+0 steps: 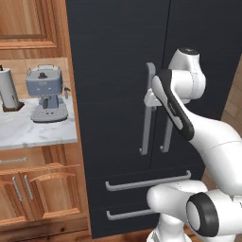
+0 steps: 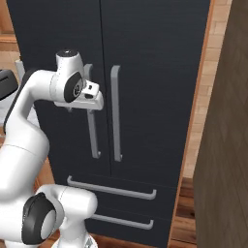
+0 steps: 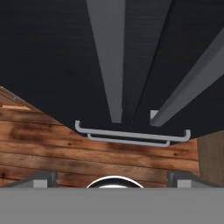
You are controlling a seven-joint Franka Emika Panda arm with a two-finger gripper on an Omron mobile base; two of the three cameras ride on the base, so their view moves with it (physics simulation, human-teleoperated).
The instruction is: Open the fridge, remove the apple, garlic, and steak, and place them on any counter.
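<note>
On the far left I see the counter (image 1: 28,134), bare marble in front of a grey coffee machine (image 1: 46,94) and a paper towel roll (image 1: 9,89); that is where the food should end up, I judge. Right of it stands the fridge (image 1: 113,71), both doors closed, so the apple, garlic and steak are hidden from me. The left door handle (image 1: 147,111) and the right door handle (image 2: 115,114) sit just beside each other at the centre seam, with the two drawer handles (image 2: 111,189) below. My gripper (image 2: 93,97) is up against the left handle, looking down along the doors, its fingers (image 3: 43,178) spread wide with nothing between them. The bars look rigid and smooth, so I would clamp mid-bar and pull outward. I expect a heavy, stiff door that swings about its outer hinge.
</note>
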